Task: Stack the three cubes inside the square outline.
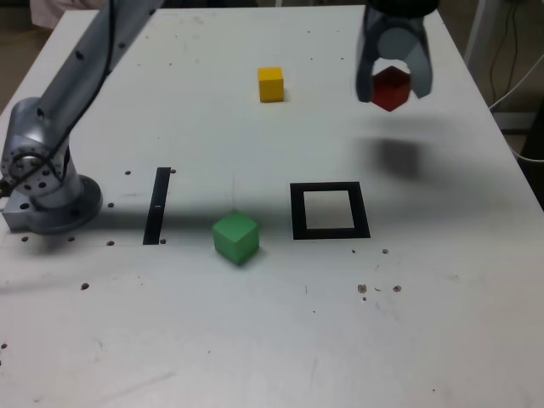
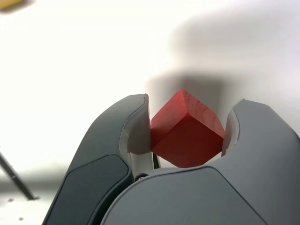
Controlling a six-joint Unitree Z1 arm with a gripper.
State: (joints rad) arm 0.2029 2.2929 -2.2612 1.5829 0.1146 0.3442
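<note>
I count three cubes from here: one red cube (image 1: pixel 391 87), one yellow cube (image 1: pixel 270 84) and one green cube (image 1: pixel 235 237). I see one square outline (image 1: pixel 330 211) and one straight black strip (image 1: pixel 157 205) on the one white table (image 1: pixel 255 340). There is one arm (image 1: pixel 76 76) carrying one gripper (image 1: pixel 393 81).

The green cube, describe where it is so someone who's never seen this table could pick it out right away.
On the white table, find the thick black square outline. In the exterior view, the green cube sits on the tabletop just left of it, between it and a narrow black strip. It is the only green block, and nearest the camera.
</note>
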